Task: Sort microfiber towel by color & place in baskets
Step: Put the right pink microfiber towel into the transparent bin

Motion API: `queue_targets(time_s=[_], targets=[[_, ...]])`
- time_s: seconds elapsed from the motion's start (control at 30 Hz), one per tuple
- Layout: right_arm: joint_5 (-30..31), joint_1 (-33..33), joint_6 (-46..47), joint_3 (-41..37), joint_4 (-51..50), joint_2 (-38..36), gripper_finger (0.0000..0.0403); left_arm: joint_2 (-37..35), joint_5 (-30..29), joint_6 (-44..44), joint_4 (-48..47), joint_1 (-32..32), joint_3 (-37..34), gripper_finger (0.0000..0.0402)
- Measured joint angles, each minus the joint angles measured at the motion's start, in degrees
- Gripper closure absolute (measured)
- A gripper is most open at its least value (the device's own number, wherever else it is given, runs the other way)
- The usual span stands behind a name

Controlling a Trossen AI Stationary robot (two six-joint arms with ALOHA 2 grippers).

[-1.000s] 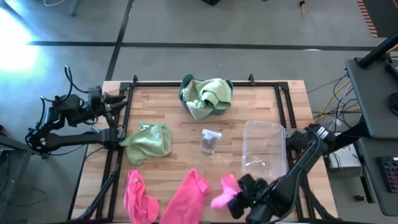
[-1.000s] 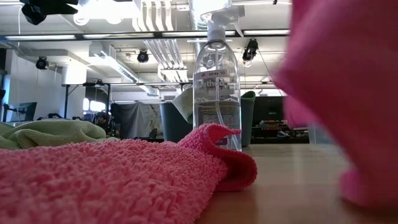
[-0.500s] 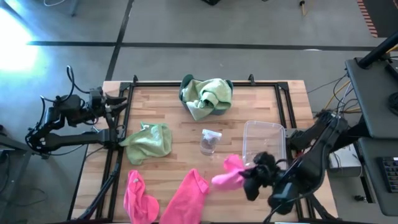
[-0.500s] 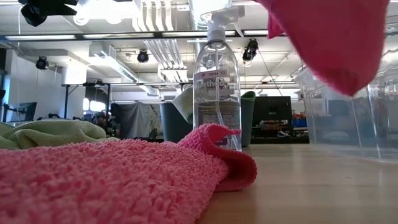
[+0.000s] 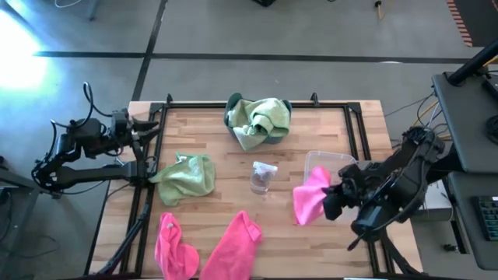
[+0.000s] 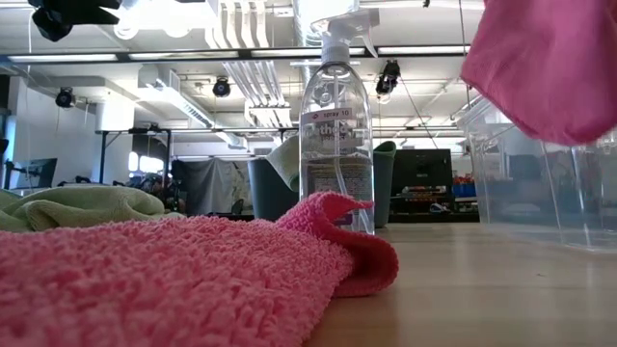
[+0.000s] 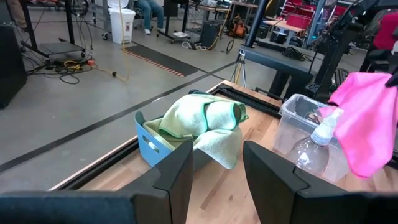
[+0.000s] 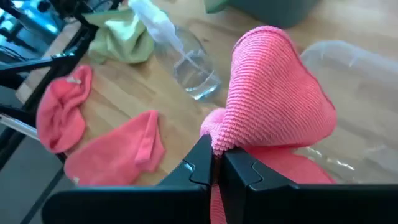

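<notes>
Green towels (image 5: 261,118) in teal basket (image 7: 151,138)

High view: the camera looked straight down on the whole tabletop (image 5: 233,140) and both arms. Low view: a camera at tabletop height faced level across the wood into the room, very near a pink towel (image 6: 174,280), with the spray bottle (image 6: 336,135) just behind it. Left wrist view: looked forward past that arm's own fingers (image 7: 267,171) across the tabletop toward the teal basket (image 7: 151,139). Right wrist view: looked down from close range over the held pink towel (image 8: 273,106). All four views shared the spray bottle and the clear basket (image 5: 342,165).
</notes>
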Motion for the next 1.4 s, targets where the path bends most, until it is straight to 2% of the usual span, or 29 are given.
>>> queue_targets(time_s=[0.77,1.1,1.27,1.4], targets=[[-0.89,-1.5,-12.56,-0.16,-0.11,-14.2,0.0394,0.01,-0.68,0.0,0.96,0.0,0.0,0.0276],[-1.95,-2.19,-23.29,-0.45,-0.06,-17.37,0.0394,0.01,-5.0,-1.32,1.17,0.02,0.0,0.0276],[-2.18,-4.2,-29.34,-4.75,-0.03,-18.69,0.0394,0.01,-5.01,-1.89,2.0,0.02,0.0,0.0276],[-7.35,-5.88,-29.62,-11.0,-0.08,-21.34,0.0394,0.01,-5.01,-2.38,2.39,0.02,0.0,0.0276]])
